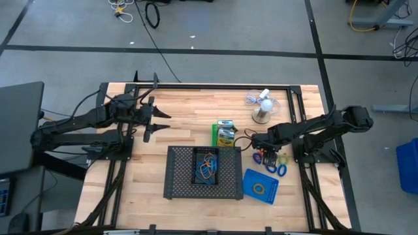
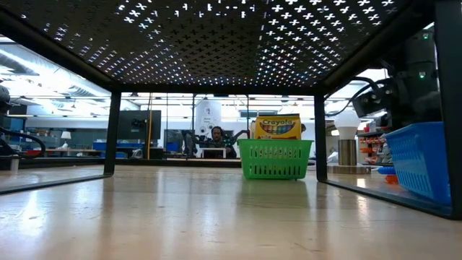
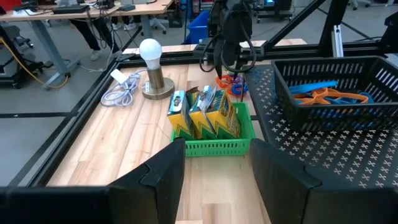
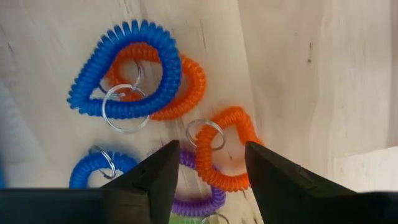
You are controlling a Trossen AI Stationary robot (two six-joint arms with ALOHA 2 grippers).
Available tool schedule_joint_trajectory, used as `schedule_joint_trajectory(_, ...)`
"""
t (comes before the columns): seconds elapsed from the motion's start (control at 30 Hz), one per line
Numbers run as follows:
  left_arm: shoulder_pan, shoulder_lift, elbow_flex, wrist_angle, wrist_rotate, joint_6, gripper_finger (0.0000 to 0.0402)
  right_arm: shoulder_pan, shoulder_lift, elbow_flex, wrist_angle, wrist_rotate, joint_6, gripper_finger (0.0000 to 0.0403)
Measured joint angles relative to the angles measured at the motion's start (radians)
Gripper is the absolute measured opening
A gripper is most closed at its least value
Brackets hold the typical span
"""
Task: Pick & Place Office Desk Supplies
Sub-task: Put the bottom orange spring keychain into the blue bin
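Observation:
Several coiled loops in blue, orange and purple lie on the wood at the right: a blue loop (image 4: 124, 74), an orange loop (image 4: 227, 146) and the cluster (image 1: 279, 164). My right gripper (image 4: 211, 162) (image 1: 264, 155) hangs open just above them, fingers pointing down, the orange loop below the gap. A green bin (image 1: 225, 134) (image 3: 214, 137) holds yellow crayon boxes (image 2: 278, 126). A black bin (image 3: 336, 93) with more loops stands on the mesh tray (image 1: 176, 176). A blue bin (image 1: 260, 186) holds one loop. My left gripper (image 3: 217, 168) (image 1: 155, 124) waits open at the far left, raised.
A white light bulb on a metal base (image 1: 263, 108) with its coiled cable stands at the far right behind the green bin. The mesh tray fills the middle near side. Bare wood lies between my left gripper and the green bin. The black frame rails (image 1: 300, 104) border the table.

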Motion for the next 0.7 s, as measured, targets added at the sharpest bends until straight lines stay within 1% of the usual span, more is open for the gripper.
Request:
schedule_joint_trajectory(0.3,0.000,0.000,0.000,0.000,0.000,0.000,0.0188,0.015,0.000,0.000,0.027,0.015,0.018,0.0156)
schedule_joint_trajectory(0.47,0.000,0.000,0.000,0.000,0.000,0.001,0.0188,0.021,0.016,0.000,0.031,0.017,0.034,0.0153)
schedule_joint_trajectory(0.7,0.000,0.000,0.000,0.000,0.000,0.001,0.0188,0.032,0.095,0.000,0.043,0.001,0.018,0.0153)
